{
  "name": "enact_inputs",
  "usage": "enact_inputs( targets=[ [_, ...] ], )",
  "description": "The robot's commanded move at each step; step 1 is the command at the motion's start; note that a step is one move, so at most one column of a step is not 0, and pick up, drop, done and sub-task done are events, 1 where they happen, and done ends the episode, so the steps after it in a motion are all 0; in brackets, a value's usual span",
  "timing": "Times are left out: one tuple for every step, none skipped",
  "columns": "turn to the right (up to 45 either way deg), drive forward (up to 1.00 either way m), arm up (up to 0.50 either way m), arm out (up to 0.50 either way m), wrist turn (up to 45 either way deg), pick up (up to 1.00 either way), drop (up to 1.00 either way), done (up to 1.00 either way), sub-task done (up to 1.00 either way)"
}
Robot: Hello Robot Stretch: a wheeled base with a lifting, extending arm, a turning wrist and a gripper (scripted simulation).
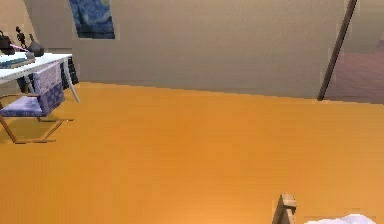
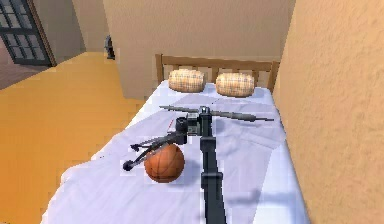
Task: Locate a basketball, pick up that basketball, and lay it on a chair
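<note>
- Surroundings: the bed (image 2: pixel 235 165) stands with its headboard (image 2: pixel 215 66) against a tan wall and one long side along an orange-tan wall. Two pillows (image 2: pixel 186 80) lie side by side at the head of the bed.
- A thin dark rod-like thing (image 2: pixel 240 117) lies crosswise on the bed, between the pillows and the basketball (image 2: pixel 165 163).
- Across the bare orange floor (image 1: pixel 190 150), well apart from the bed's corner post (image 1: pixel 288 208), stand a chair (image 1: pixel 35 97) and, just behind it, a white desk (image 1: pixel 45 66) bearing small dark things. A blue picture (image 1: pixel 92 18) hangs on the wall beyond.
- Task thing: the basketball rests on the bed's sheet, near the middle of the bed on its floor side.
- Materials and shapes: the sheet is white and softly creased; the headboard is light wood with rails; the pillows are tan and quilted; the ball is a smooth orange-brown sphere; the chair has a blue patterned cover on a thin frame.
- Pose: my arm (image 2: pixel 210 185), a dark square bar, reaches over the bed. My gripper (image 2: pixel 133 157) angles toward the bed's floor side, its thin fingers (image 2: pixel 150 150) right by the ball.
- End effector state: it is open and grips nothing.
</note>
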Motion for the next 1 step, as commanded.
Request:
enact_inputs(
  targets=[
    [0.0,0.0,0.0,0.0,45.0,0.0,0.0,0.0,0.0]
  ],
)
